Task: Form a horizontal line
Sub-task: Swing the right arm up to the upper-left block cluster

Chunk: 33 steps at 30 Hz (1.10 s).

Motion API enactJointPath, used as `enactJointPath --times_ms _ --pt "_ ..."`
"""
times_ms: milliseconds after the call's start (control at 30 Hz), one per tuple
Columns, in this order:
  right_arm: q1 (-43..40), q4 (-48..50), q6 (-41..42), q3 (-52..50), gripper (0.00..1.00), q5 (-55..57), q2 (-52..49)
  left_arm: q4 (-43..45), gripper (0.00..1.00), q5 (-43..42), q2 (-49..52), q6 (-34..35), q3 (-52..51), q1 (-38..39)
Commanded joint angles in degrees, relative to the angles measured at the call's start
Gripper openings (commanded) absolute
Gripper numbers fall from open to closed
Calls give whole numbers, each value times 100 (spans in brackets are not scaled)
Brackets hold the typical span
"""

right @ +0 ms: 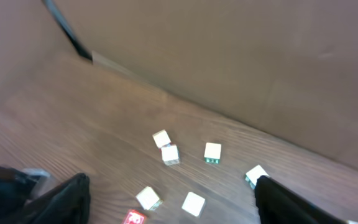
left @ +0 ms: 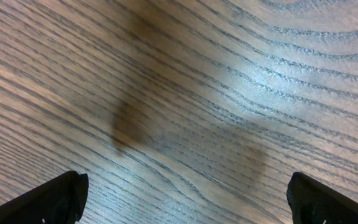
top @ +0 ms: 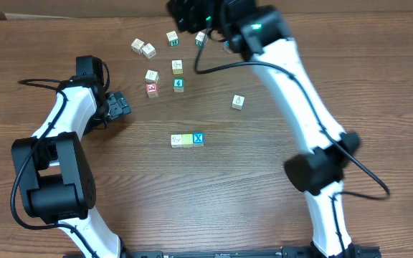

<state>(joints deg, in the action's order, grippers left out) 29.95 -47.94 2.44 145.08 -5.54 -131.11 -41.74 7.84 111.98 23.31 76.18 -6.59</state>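
Now, row: white cube [top: 176, 140], yellow cube [top: 187, 140] and X cube [top: 198, 139] sit touching, side by side, mid-table; overhead they read white, yellow, X from left to right
Red cube [top: 151, 89]: well apart from the row, up and to its left, at the near edge of the cluster
Loose cubes [top: 177, 66]: scattered toward the far edge of the table [top: 264, 193]; one more lies alone off to the right
Left gripper [top: 120, 106]: fingers spread wide and empty, low over bare wood, left of the row and near the red cube
Right gripper [right: 169, 190]: jaws far apart with nothing between them, raised above the far cluster
Overhead alone: the row, both arms, and the lone cube on the right
Left wrist alone: close wood grain between two dark fingertips [left: 61, 196]
Right wrist alone: the cardboard wall [right: 241, 68] behind the table, six pale cubes below it, and the red cube cut off by the bottom edge
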Motion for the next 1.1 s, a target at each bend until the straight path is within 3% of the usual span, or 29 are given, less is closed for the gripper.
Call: enactJointPath --times_ms 0,267,667,1067 --pt "144 369 -295 48 87 -17 -588 7 100 70 20 -149 -7 20" --pt "474 1351 -756 48 92 343 -1585 4 100 70 20 -149 -9 17" --pt "597 2085 -1231 44 91 413 -2223 7 100 70 20 -149 -7 17" --pt "599 3040 -1344 39 82 415 -2793 7 100 70 20 -149 -9 17"
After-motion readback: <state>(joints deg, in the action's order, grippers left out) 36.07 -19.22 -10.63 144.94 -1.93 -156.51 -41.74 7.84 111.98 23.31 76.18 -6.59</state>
